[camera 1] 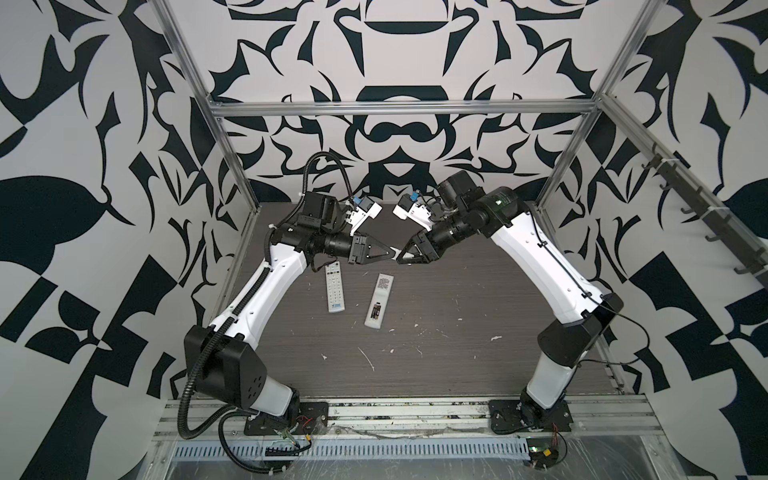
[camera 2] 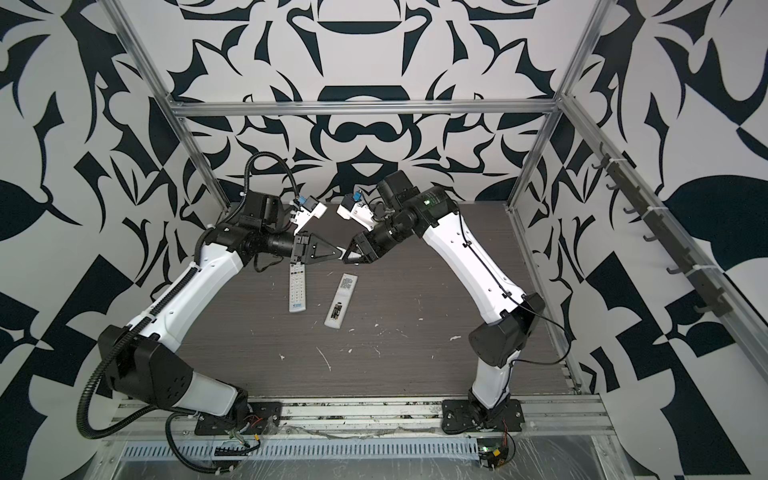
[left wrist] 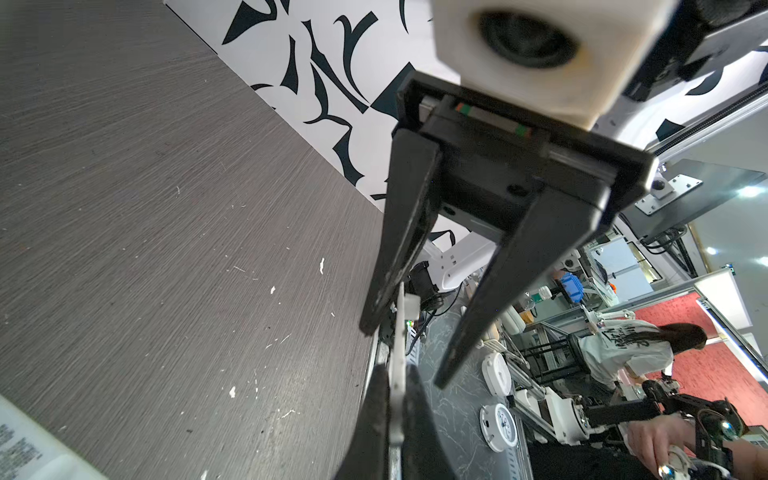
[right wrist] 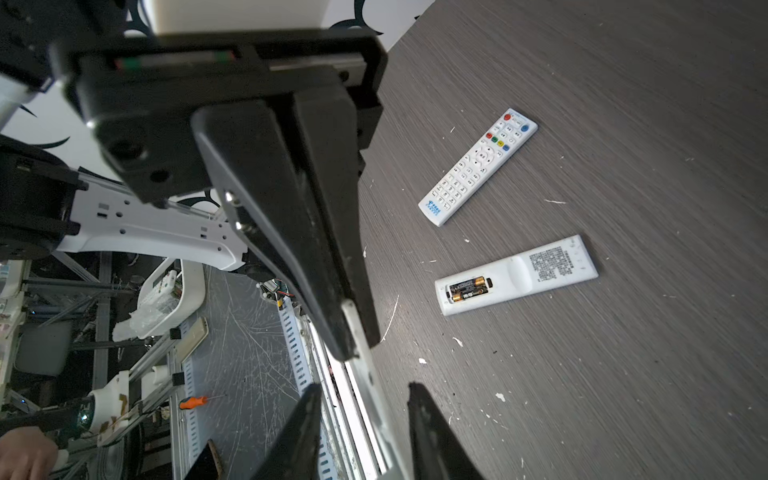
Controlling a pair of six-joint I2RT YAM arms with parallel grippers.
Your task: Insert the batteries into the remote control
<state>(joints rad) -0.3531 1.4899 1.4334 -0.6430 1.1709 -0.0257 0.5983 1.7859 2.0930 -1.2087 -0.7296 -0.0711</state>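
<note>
Above the far middle, left gripper (right wrist: 359,349) clamps the white battery cover (right wrist: 352,320); right gripper (right wrist: 365,385) brackets it unclenched, likely for handover.

left arm (camera 1: 257,299) and right arm (camera 1: 552,266): both rise from bases at the near edge, elbows out to the sides, forearms leaning in to meet above mid-table, seen in both top views. left wrist roughly level, right wrist tipped slightly down. grippers face each other tip to tip

left gripper (left wrist: 397,374): jaws pressed flat on a thin white battery cover (left wrist: 399,357), which sticks out past the fingertips, edge-on

right gripper (right wrist: 365,388): jaws apart, cover's free end between them. in left wrist view one finger (left wrist: 386,266) lies just beside the cover's tab; contact not clear. other finger stands clear of it
</note>
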